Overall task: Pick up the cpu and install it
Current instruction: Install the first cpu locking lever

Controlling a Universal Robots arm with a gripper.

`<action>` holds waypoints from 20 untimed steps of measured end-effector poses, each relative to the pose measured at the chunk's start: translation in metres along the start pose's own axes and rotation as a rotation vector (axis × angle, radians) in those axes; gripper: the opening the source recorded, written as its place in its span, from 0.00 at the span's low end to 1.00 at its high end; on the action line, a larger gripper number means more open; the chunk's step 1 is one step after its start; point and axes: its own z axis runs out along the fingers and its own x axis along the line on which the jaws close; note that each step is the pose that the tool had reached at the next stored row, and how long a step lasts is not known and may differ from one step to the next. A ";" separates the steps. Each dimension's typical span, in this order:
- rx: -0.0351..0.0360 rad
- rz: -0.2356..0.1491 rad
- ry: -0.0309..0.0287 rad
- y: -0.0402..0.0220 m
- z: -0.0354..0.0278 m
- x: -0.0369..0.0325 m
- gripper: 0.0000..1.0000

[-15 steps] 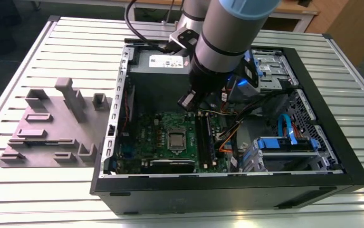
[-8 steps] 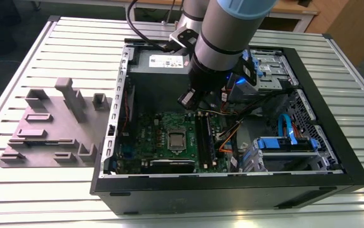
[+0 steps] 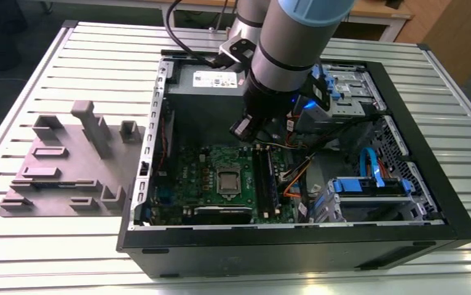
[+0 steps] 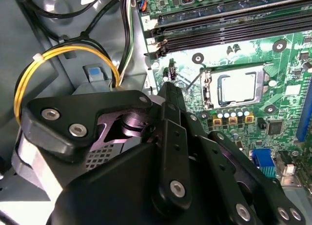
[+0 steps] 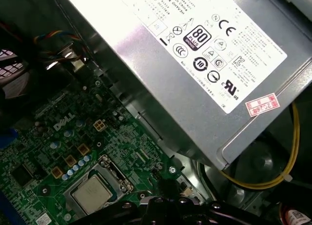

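CPU seated in socket; arm above the open computer case.

The motherboard lies flat in the case. Its metal-framed socket carries the cpu, which rests flat inside the frame. The gripper hangs beside the socket, apart from the chip; it is fully shut, on nothing. Handling judgement: the chip is light, rigid, smooth-topped and fragile underneath; hold it by opposite edges, kept level.

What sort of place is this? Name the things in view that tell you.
Probably a robotics lab or assembly test bench: an open computer case lies on a slatted metal table, beside a grey fixture tray, with the cpu sitting in the motherboard's socket.
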 end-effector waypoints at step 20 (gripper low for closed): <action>0.0365 0.004 0.0400 -0.0029 0.0044 0.0027 0.10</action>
